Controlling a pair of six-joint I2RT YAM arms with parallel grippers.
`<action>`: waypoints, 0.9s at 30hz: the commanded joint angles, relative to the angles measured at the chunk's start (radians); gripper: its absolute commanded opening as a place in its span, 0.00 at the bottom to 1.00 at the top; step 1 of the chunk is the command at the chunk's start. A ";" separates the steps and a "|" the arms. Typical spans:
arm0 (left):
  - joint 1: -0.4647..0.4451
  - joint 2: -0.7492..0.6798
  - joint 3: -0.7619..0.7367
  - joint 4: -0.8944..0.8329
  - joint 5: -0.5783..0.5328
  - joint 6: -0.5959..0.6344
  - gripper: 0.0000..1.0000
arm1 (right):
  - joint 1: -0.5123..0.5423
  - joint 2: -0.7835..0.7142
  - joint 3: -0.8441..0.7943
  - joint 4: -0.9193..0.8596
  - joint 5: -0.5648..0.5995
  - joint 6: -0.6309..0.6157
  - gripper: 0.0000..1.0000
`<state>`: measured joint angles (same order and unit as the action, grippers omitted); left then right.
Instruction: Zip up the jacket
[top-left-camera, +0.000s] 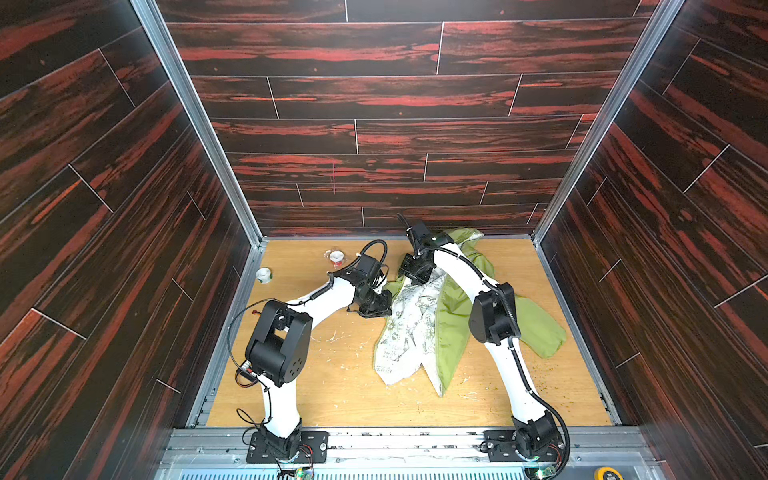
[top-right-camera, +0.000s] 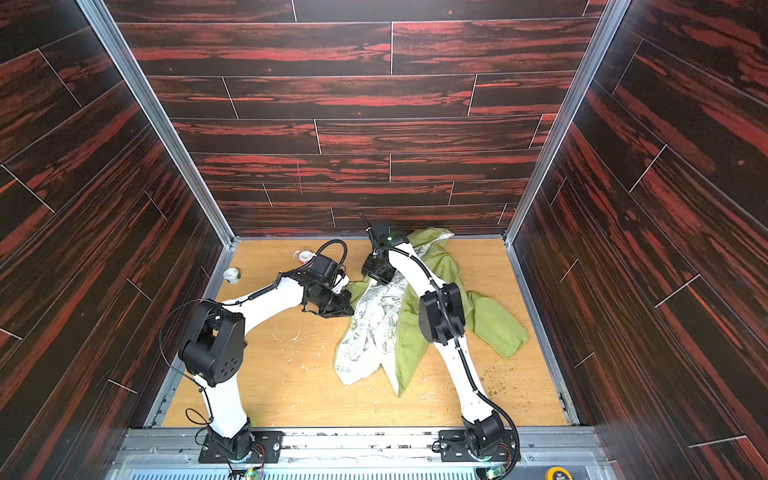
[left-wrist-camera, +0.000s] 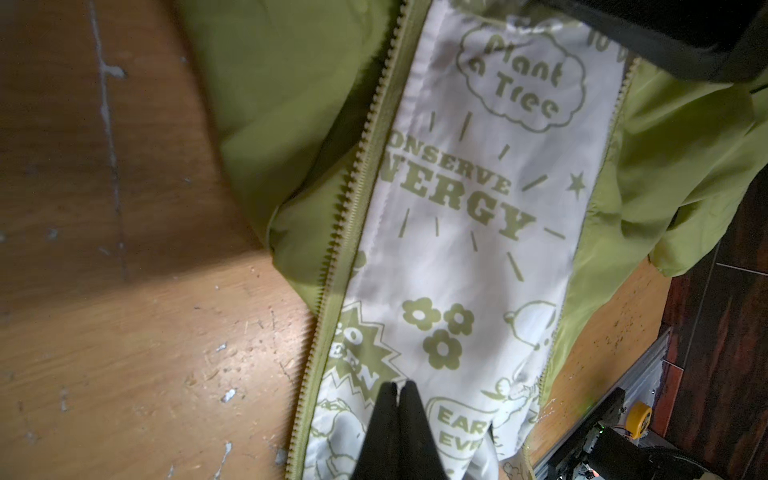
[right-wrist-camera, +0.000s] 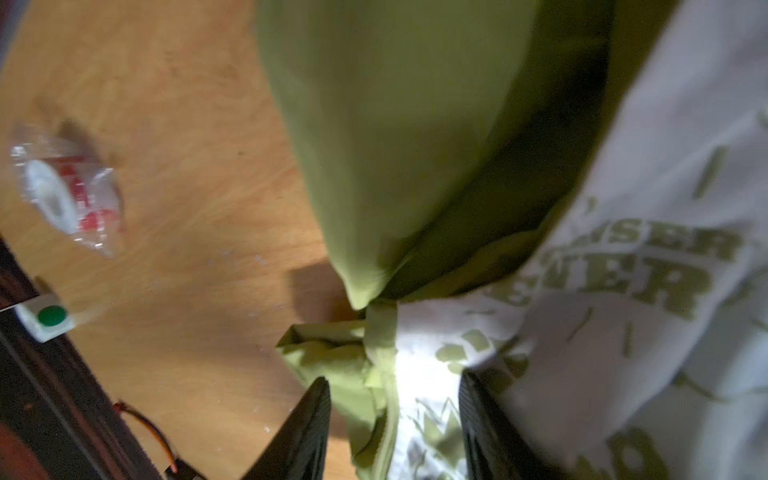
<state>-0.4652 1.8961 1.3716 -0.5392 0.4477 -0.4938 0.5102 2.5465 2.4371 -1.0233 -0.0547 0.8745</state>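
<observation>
Closest to us is the left gripper (left-wrist-camera: 398, 388), its two black fingers pressed tip to tip over the white lining (left-wrist-camera: 478, 270); whether a fold of cloth is nipped between them we cannot tell. The right gripper (right-wrist-camera: 392, 399) stands with its ribbed jaws apart, straddling a bunched green corner of cloth, seemingly without clamping it. Outward from both lies the jacket (top-left-camera: 453, 328), spread open and lining-up on the wooden table (top-left-camera: 332, 395), right of middle and reaching toward the back wall. We judge the zipping not yet begun — one row of zipper teeth (left-wrist-camera: 353, 199) runs down the green edge, and a wide strip of lining separates it from the opposite front edge. The step in hand looks like gathering the bottom ends; next we would need both edges drawn side by side and the slider, which we cannot spot, located. The shell is thin, matte cloth that creases and puffs; the lining is smooth, printed with pale green slogans and flowers; the teeth are small and evenly notched.
</observation>
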 joint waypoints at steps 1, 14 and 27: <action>-0.001 -0.054 -0.028 -0.028 -0.020 0.015 0.01 | -0.008 0.070 0.016 -0.023 0.011 0.017 0.53; 0.005 -0.071 -0.084 -0.068 -0.059 0.005 0.46 | -0.045 0.088 -0.074 0.120 -0.082 0.012 0.42; 0.005 0.072 -0.030 -0.070 -0.064 0.031 0.57 | -0.061 0.018 -0.166 0.205 -0.142 -0.008 0.11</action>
<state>-0.4641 1.9442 1.3136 -0.5838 0.3923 -0.4850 0.4515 2.5824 2.3058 -0.8322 -0.1787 0.8581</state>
